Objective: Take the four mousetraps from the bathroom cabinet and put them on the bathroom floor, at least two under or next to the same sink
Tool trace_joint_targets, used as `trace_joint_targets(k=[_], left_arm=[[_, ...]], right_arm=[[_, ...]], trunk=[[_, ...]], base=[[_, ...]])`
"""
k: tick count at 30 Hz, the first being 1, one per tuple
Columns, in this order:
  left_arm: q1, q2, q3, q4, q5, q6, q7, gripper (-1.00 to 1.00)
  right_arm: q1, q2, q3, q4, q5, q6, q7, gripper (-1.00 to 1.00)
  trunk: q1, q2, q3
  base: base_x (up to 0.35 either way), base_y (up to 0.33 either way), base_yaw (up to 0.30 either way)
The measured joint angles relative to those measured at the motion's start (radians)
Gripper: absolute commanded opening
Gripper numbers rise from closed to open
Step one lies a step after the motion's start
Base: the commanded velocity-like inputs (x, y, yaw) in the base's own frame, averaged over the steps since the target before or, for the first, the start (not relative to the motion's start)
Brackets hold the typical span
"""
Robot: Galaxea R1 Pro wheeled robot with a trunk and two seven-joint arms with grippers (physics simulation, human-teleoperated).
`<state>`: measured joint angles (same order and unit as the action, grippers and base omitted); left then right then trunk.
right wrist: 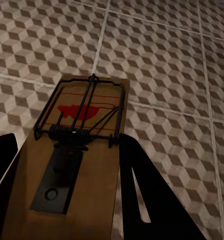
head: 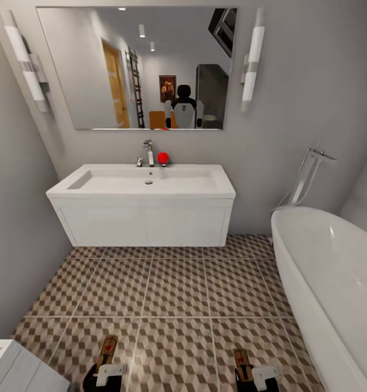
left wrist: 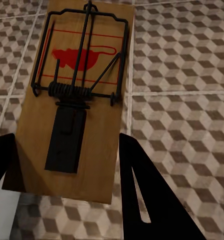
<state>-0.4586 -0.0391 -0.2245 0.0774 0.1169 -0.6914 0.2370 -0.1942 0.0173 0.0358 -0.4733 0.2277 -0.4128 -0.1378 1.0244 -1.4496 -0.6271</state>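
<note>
A wide white rectangular wall-hung sink (head: 142, 202) with a chrome tap (head: 148, 153) sits at twelve o'clock, under a large mirror (head: 134, 68). A rounded white bathtub (head: 328, 283) lies at three o'clock. Brown-and-beige cube-patterned floor tiles (head: 172, 294) spread between them. At seven o'clock, the left pincer (left wrist: 67, 160) is clenched on a flat wooden mousetrap with dark wire and a red mark (left wrist: 72, 95), held above the tiles. At five o'clock, the right pincer (right wrist: 67, 175) grasps a second wooden mousetrap (right wrist: 74, 170) likewise.
</note>
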Motion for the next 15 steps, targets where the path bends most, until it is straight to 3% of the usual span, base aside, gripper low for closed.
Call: trace_joint_targets(k=[15], left_arm=[[0.0, 0.0, 0.0, 0.0, 0.0, 0.0, 0.0, -1.0]], right_arm=[[0.0, 0.0, 0.0, 0.0, 0.0, 0.0, 0.0, -1.0]], trunk=[[0.0, 0.0, 0.0]], base=[[0.343, 0.0, 0.0]])
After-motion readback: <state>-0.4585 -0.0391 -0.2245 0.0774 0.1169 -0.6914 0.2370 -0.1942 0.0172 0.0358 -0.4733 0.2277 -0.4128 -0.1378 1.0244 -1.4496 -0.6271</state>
